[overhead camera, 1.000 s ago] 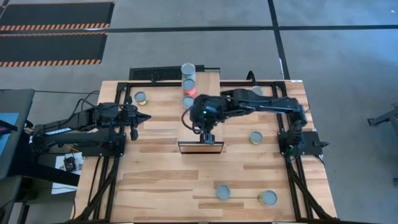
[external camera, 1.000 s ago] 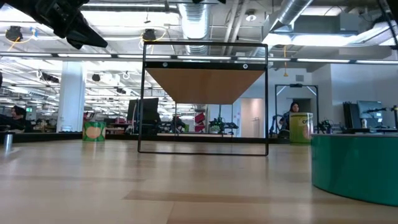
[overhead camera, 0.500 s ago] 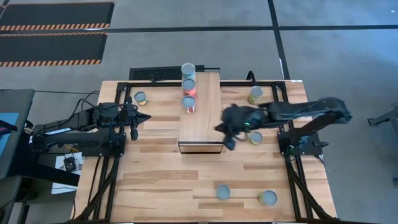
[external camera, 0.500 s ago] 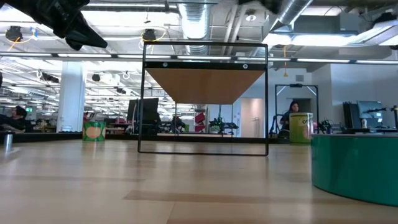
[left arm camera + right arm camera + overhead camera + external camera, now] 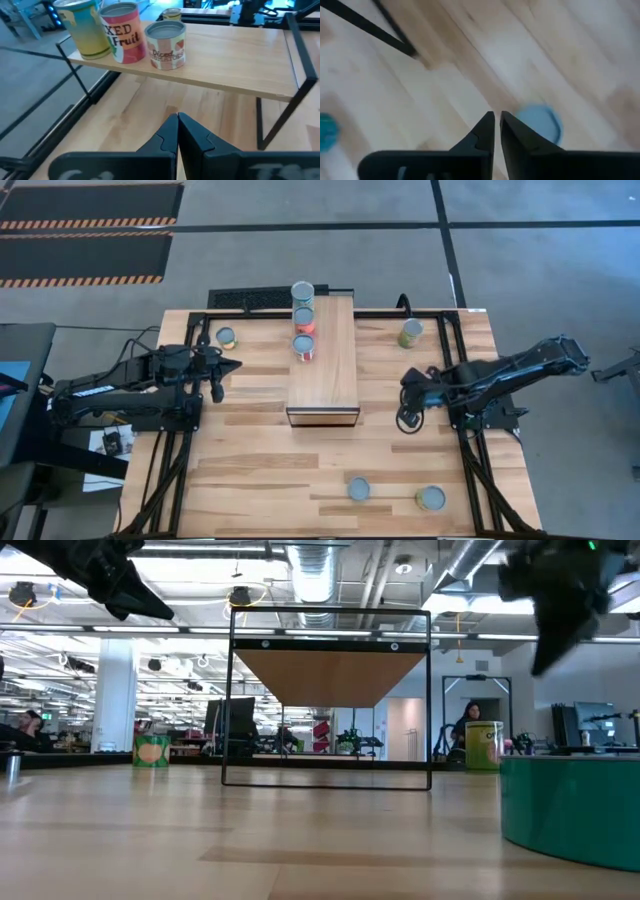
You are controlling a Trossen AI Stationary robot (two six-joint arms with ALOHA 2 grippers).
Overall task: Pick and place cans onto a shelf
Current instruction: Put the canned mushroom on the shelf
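The shelf [image 5: 322, 360] stands mid-table, and three cans [image 5: 304, 346] stand in a row along its left side; they also show in the left wrist view [image 5: 166, 44]. My right gripper [image 5: 408, 398] is slightly open and empty, above the table right of the shelf. A can's round top [image 5: 540, 125] lies just beyond its fingertips [image 5: 497, 125]; in the high view the gripper hides that can. My left gripper [image 5: 230, 366] is shut and empty, waiting left of the shelf. Other cans stand on the table at the far left [image 5: 227, 337], the far right [image 5: 411, 332] and the near edge [image 5: 358, 488], [image 5: 430, 498].
A black frame [image 5: 260, 298] runs around the tabletop. A large green can [image 5: 570, 810] fills the low view's right side. Bare wood lies between the shelf and the near cans [image 5: 300, 460]. A person [image 5: 472, 720] stands in the room beyond the table.
My right gripper has swung from above the shelf's near end toward the table's right edge, and now hangs over the can beside the shelf. The cans on the shelf have stayed where they were.
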